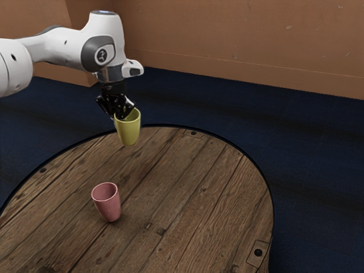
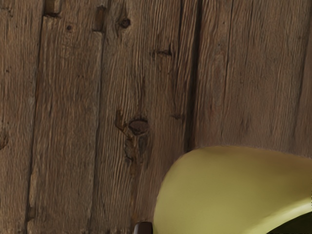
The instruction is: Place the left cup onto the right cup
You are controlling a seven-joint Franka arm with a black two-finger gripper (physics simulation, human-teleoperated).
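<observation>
Exterior view caught gripper [image 1: 118,111] pinching yellow cup [image 1: 128,128] at rim, hanging just under fingers, mouth up, long axis slightly tilted, pink cup [image 1: 107,201] well apart on table [image 1: 199,187]; wrist view added plank grain beneath.

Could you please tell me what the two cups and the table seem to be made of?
The yellow cup looks like matte plastic, smooth and evenly coloured; the pink cup likewise. The table looks like weathered wooden planks, showing grain and knots.
</observation>
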